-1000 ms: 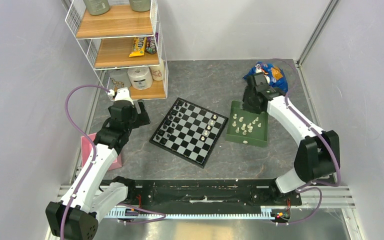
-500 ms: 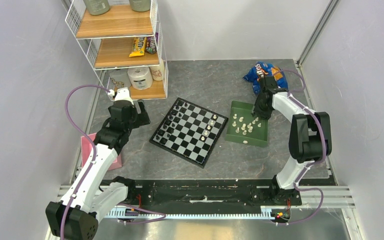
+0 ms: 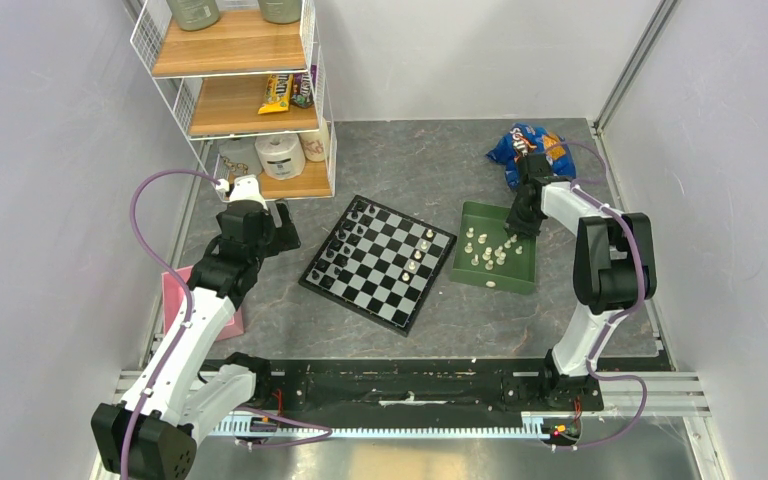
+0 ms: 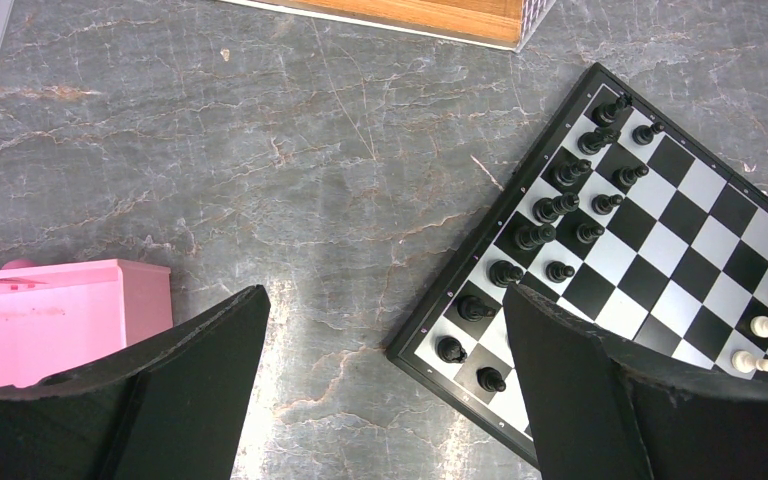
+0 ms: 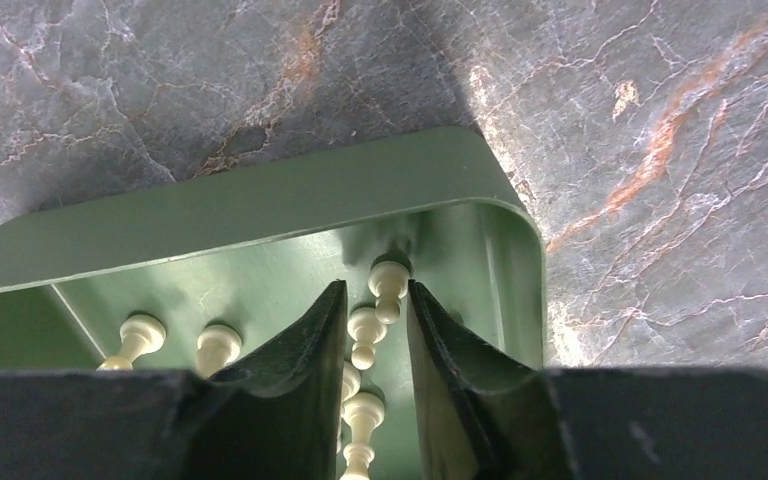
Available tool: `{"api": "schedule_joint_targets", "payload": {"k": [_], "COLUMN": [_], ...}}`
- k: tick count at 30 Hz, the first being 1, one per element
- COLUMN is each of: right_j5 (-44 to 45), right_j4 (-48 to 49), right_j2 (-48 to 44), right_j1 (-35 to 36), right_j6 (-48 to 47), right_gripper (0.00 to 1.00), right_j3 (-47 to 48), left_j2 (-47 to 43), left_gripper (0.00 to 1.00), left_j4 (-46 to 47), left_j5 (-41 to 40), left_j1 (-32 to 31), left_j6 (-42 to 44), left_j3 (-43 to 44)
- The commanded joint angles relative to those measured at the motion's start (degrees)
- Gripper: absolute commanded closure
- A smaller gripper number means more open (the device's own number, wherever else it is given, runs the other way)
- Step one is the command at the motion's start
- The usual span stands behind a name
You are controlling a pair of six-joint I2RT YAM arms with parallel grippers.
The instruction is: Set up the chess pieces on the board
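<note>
Chess pieces [image 5: 365, 340] wait in a green tray [image 5: 260, 200] beside the board [image 3: 378, 262]. The right gripper [image 5: 375, 288] brackets one, grip uncertain; the left gripper [image 4: 385, 295] hangs spread, empty. Next, likely: pinch squarely, lift clear.

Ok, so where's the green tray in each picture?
Top external: the green tray is right of centre, beside the board, with the right gripper reaching into it.
Left wrist: not in it.
Right wrist: the tray fills the lower left, its rounded corner near the middle, with cream pieces between the fingers.
Shared landmark: the grey marbled table shows in all three.
</note>
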Motion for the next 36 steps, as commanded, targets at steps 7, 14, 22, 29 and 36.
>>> {"api": "schedule_joint_targets", "payload": {"k": [7,14,22,29,36], "right_j5": [2.61,2.46,1.25,-0.64,-0.38], "right_j4": [1.11,1.0,0.66,-1.21,-4.36], "right_j2": [-0.07,-0.38,-2.78,-9.69,-15.6], "right_j1": [-0.19,-0.21,-0.17,0.28,6.88], "right_j6": [-1.16,-1.48,-1.64,-2.84,-3.4], "right_gripper": [0.74,0.89,1.0,1.0,1.0], "right_j3": [2.18,2.28,2.36,3.65,5.4], "left_j2": [-0.97,-1.09,-1.1,-1.13,-0.86], "left_gripper": [0.05,0.05,0.05,0.05,0.05], "left_j4": [1.03,1.01,1.02,1.03,1.01], "left_j5": [0.04,-0.12,-0.12,-0.04,0.05], "left_j1": [0.22,0.22,0.22,0.22,0.22], "left_j6": [1.6,1.59,1.57,1.54,1.56], "left_j3": [-0.19,-0.27,-0.23,-0.18,-0.19]}}
